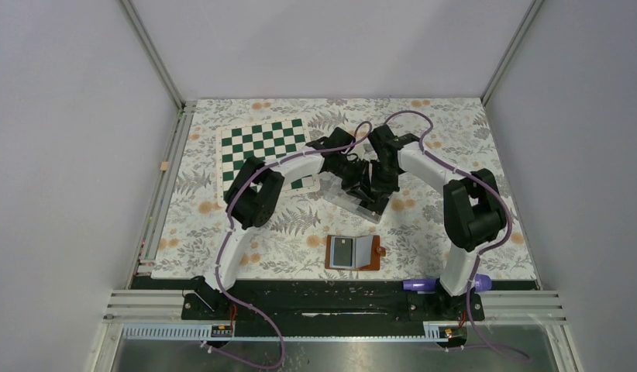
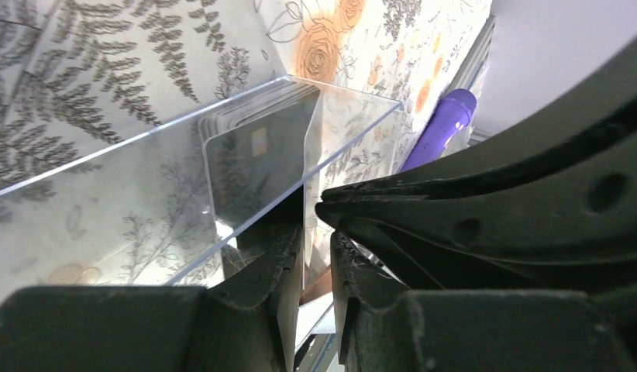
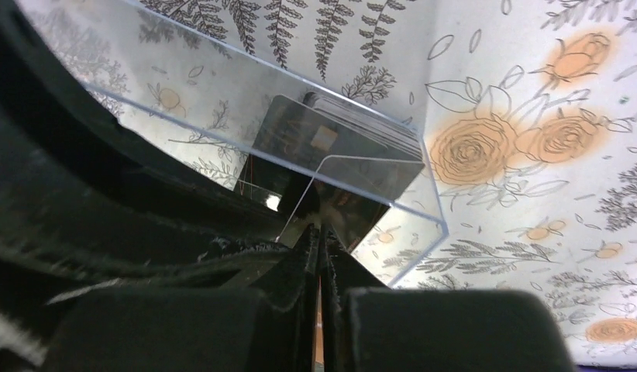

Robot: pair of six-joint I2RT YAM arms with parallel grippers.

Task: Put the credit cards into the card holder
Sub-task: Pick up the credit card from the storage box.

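A stack of dark credit cards (image 2: 257, 159) (image 3: 331, 143) stands on edge inside a clear plastic box (image 1: 354, 203) at mid-table. The front card shows a small gold chip. My left gripper (image 2: 319, 232) (image 1: 352, 182) straddles the edge of a raised card with its jaws a narrow gap apart. One finger is inside the box and the card's edge runs down beside it. My right gripper (image 3: 321, 231) (image 1: 375, 190) is shut, with its tips on that same card by the rounded corner. The card is pinched between them. The brown card holder (image 1: 375, 252) lies open near the front edge, grey-blue inside facing up.
A green-and-white chessboard mat (image 1: 261, 151) lies at the back left. A purple cylinder (image 1: 424, 284) (image 2: 439, 128) sits by the right arm's base at the front rail. Both arms crowd together over the box.
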